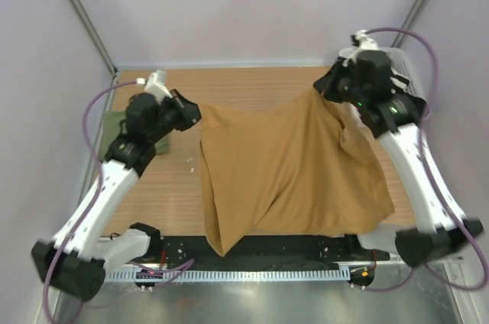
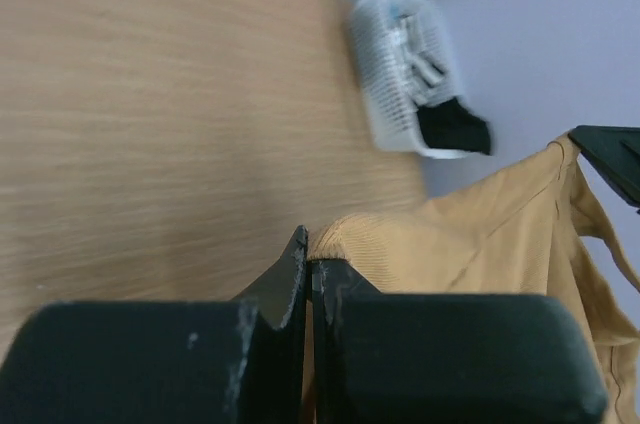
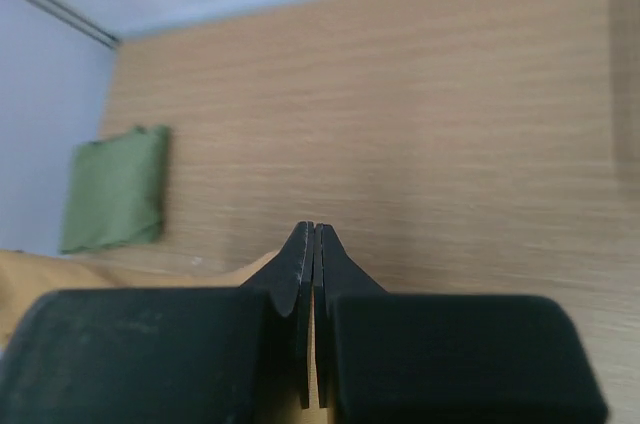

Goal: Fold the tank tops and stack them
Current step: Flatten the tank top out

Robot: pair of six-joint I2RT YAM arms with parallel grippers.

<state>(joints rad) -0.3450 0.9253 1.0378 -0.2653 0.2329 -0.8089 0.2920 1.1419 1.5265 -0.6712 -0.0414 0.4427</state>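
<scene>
The tan-brown tank top (image 1: 290,163) hangs spread between my two grippers above the wooden table, its lower edge drooping toward the near edge. My left gripper (image 1: 191,114) is shut on its left top corner; the left wrist view shows ribbed tan cloth (image 2: 480,234) pinched at the gripper tips (image 2: 308,249). My right gripper (image 1: 325,87) is shut on the right top corner, and in its wrist view (image 3: 315,229) tan cloth (image 3: 60,269) shows behind the fingers. The olive green tank top (image 3: 115,189) lies folded at the table's left side, partly hidden under the left arm (image 1: 114,127).
A white wire basket (image 2: 400,74) holding something black (image 2: 455,129) stands at the back right corner, mostly behind the right arm (image 1: 405,72). A dark strip (image 1: 267,247) runs along the table's near edge. Grey walls close in on three sides.
</scene>
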